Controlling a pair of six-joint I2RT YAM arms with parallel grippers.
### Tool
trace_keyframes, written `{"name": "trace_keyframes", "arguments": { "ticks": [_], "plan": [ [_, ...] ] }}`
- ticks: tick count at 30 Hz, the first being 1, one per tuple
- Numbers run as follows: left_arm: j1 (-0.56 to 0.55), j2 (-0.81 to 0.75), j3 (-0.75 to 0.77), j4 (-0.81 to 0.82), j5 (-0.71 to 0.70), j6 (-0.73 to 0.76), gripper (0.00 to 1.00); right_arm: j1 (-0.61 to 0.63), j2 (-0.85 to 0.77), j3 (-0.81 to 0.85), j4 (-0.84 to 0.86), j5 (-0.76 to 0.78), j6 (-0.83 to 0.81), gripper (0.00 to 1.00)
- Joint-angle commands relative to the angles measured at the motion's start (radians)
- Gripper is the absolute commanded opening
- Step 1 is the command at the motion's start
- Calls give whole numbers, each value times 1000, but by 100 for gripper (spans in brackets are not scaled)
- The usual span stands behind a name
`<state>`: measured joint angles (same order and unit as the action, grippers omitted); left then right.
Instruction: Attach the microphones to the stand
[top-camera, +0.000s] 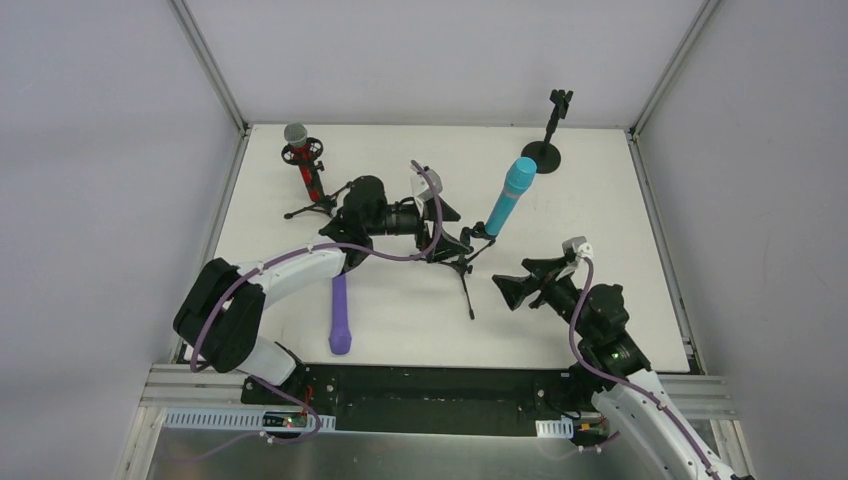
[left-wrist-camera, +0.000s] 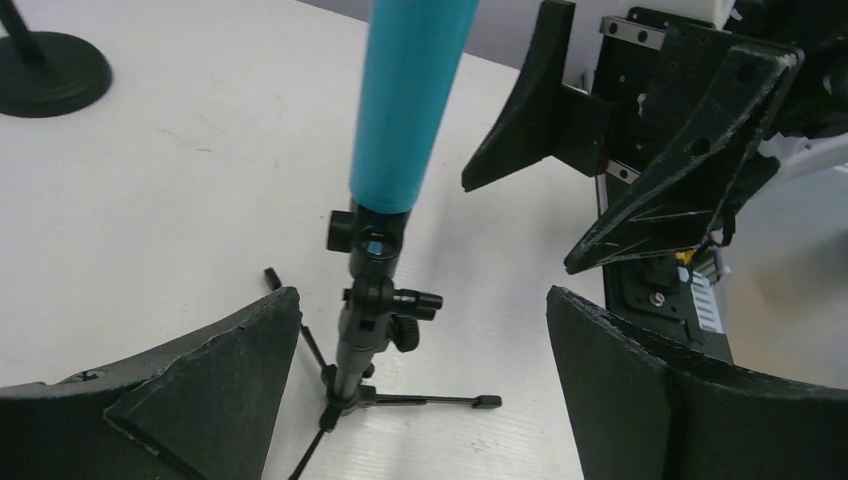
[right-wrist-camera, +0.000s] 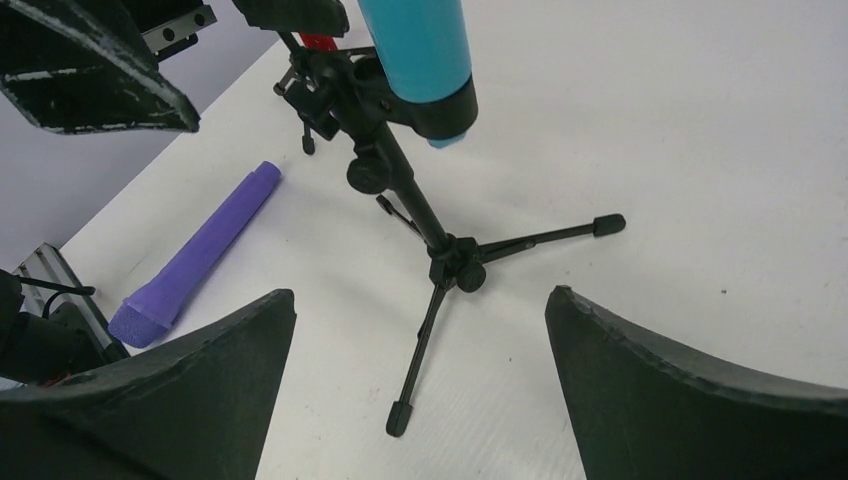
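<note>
Microphones: three. The red one (top-camera: 305, 170) stands in a tripod clip at the upper left of the top view. The cyan one (top-camera: 510, 195) leans in the clip of the centre tripod stand (top-camera: 462, 262). The purple one (top-camera: 340, 315) lies flat on the table (top-camera: 600, 250), lower left of centre.
Look: the cyan one is a smooth, single-colour stick with its thin end down in a black clip. The purple one is matt, with its wider head toward the near edge.
Left gripper (top-camera: 452, 228): spread wide and empty, with the tripod just ahead and untouched.
Right gripper (top-camera: 525, 280): spread wide and empty, just right of the tripod and facing it.
Step in hand: by my judgement, moving the left gripper in to grasp the centre tripod stand that holds the cyan microphone.
Doing it well: bring the left gripper straight in to the stand and close on it, clear of the tripod legs and the leaning barrel, which looks easy to tip.
Free stand: the round-base stand (top-camera: 545, 150) at upper right has an empty clip and is probably meant for the purple one.
</note>
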<state>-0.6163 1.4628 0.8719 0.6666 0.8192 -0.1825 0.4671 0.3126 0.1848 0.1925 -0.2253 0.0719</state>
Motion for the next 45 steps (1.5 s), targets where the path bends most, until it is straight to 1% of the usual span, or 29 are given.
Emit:
{"name": "trace_keyframes", "arguments": {
  "ticks": [1, 8, 12, 14, 16, 19, 22, 24, 27, 29, 32, 34, 38, 42, 45],
  "plan": [
    [-40, 30, 52, -25, 70, 91, 91, 2, -18, -13, -18, 3, 63, 99],
    [-49, 73, 52, -26, 11, 111, 89, 2, 17, -38, 2, 33, 106, 99],
    [-48, 123, 72, -4, 50, 92, 83, 2, 42, -62, 53, 38, 105, 98],
    [-48, 148, 81, 37, 67, 65, 76, 1, 60, -69, 74, 37, 107, 98],
    [-48, 165, 88, 50, 75, 57, 72, 2, 89, -73, 108, 31, 107, 98],
    [-48, 167, 81, 68, 64, 73, 71, 4, 145, -70, 146, 18, 91, 97],
    [-48, 181, 89, 97, 60, 51, 69, 4, 199, -53, 158, 8, 59, 97],
    [-49, 191, 93, 116, 60, 42, 65, 7, 228, -40, 166, -2, 42, 96],
    [-49, 198, 92, 128, 61, 44, 62, 11, 265, -24, 182, -14, 20, 96],
    [-49, 202, 91, 129, 67, 55, 57, 15, 285, -17, 195, -17, 11, 95],
    [-50, 208, 90, 128, 74, 64, 45, 24, 321, -14, 242, -19, 4, 95],
    [-49, 209, 93, 123, 79, 66, 36, 33, 346, -11, 277, -22, 2, 95],
    [-49, 203, 102, 106, 89, 70, 12, 56, 414, -1, 366, -22, -17, 94],
    [-53, 196, 104, 94, 94, 71, 0, 91, 499, 18, 446, -12, -64, 93],
    [-58, 190, 105, 83, 93, 72, 0, 130, 557, 27, 509, 14, -115, 93]
  ]
}}
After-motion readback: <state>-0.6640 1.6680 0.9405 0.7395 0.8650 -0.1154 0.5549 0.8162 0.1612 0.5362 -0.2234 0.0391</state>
